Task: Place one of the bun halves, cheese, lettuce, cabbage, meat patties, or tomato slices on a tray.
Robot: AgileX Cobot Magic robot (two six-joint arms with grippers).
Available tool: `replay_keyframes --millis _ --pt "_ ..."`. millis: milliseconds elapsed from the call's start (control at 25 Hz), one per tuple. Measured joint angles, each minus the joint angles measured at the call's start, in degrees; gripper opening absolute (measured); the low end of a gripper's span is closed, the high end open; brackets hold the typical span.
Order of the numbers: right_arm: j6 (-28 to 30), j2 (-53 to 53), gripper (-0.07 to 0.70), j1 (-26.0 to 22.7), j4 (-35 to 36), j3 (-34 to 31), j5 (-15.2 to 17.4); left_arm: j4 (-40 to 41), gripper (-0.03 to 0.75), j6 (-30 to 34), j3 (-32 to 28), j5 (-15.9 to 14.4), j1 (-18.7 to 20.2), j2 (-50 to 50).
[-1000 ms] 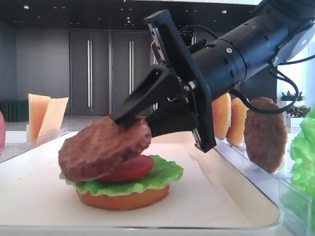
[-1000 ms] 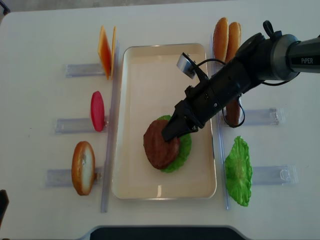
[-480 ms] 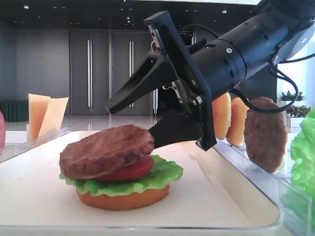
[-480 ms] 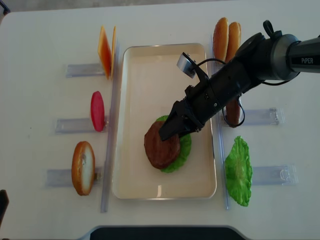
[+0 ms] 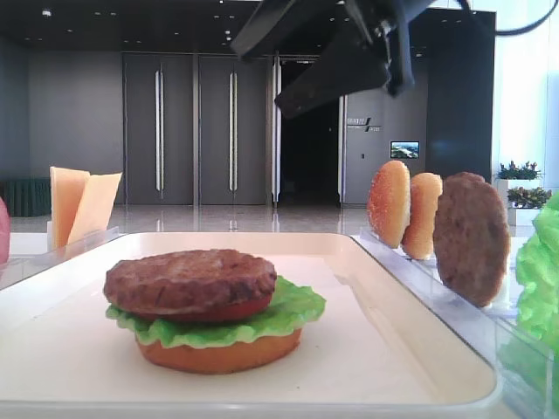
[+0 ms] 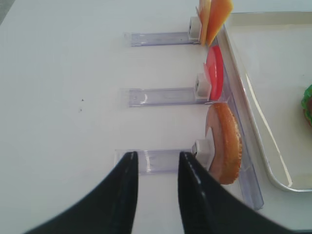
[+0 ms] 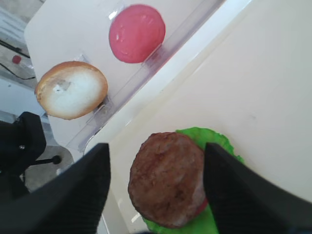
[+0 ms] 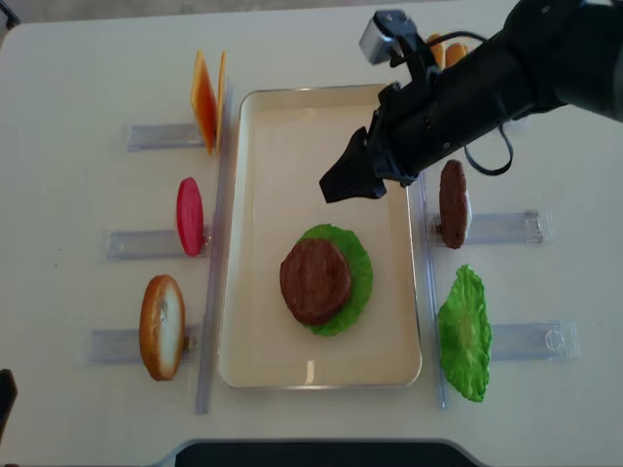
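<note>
A meat patty point(image 8: 314, 280) lies flat on top of a stack on the tray point(image 8: 292, 126). Under it are a tomato slice point(image 5: 236, 307), a lettuce leaf point(image 8: 357, 261) and a bun half point(image 5: 218, 353). My right gripper point(image 8: 336, 185) hangs open well above the tray, beyond the stack, holding nothing. The right wrist view looks down at a slant on the patty point(image 7: 168, 185) between the spread fingers point(image 7: 92, 170). My left gripper point(image 6: 157, 155) hovers over bare table left of the tray, its fingers apart and empty.
Clear racks flank the tray. On the left stand cheese slices point(image 8: 206, 97), a tomato slice point(image 8: 189, 215) and a bun half point(image 8: 162, 326). On the right stand bun halves point(image 5: 389, 208), a second patty point(image 8: 452, 202) and a lettuce leaf point(image 8: 464, 334).
My right gripper opened and let the patty go; it settled level on the stack. The gripper then rose and drew back toward the tray's far end.
</note>
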State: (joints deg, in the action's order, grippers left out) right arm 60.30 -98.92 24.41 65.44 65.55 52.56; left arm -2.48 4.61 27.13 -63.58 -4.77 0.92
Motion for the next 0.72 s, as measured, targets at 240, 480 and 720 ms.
replay_keyframes --millis 240,480,720 --pt "-9.9 9.2 0.433 0.0 -14.5 0.0 -1.1 0.0 0.219 0.0 0.0 0.0 0.0 0.0" --pt "-33.2 14.5 0.431 0.0 -42.5 0.0 2.3 0.0 0.219 0.0 0.0 0.0 0.0 0.0" --pt "-53.9 15.4 0.387 0.0 -64.3 0.2 12.1 0.0 0.219 0.0 0.0 0.0 0.0 0.0"
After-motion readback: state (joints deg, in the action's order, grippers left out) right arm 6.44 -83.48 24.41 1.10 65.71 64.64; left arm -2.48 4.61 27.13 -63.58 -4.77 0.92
